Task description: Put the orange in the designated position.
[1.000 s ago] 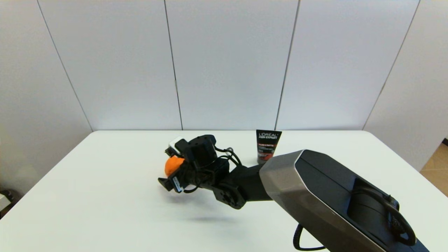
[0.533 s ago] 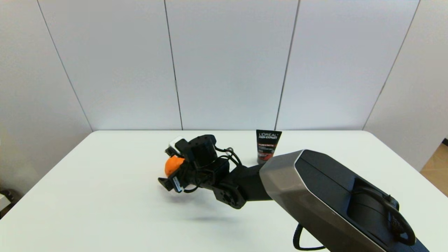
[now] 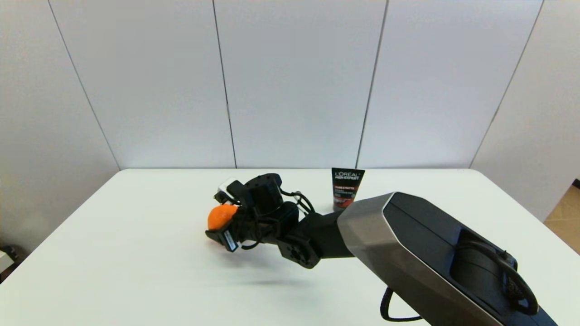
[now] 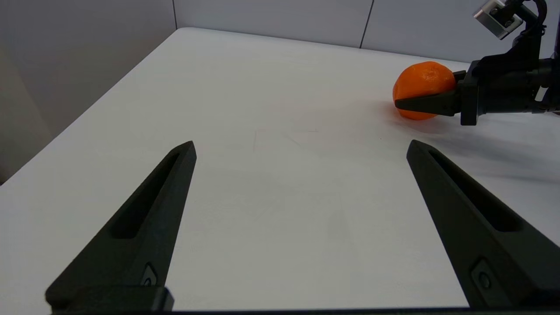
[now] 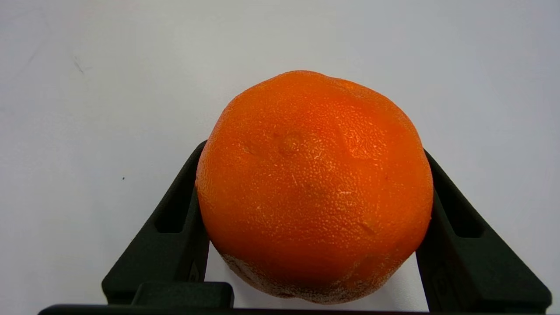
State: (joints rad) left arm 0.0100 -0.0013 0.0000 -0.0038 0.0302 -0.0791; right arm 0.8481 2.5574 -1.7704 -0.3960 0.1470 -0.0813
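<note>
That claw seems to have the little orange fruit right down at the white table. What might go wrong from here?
The small round orange sits between the right gripper's black fingers, low over the white table. Being round, it may roll away once released. The dimpled skin could bruise if squeezed harder. The upright black L'Oreal tube stands beside the right arm; a wide pull-back might topple it.

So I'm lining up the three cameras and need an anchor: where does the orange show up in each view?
Head view: the orange sits left of centre, at the tip of the right gripper.
Left wrist view: far off, upper right, on the white table, right gripper's finger across it.
Right wrist view: fills the middle, between the two black fingers.
Shared landmark: the right gripper holding it.
</note>
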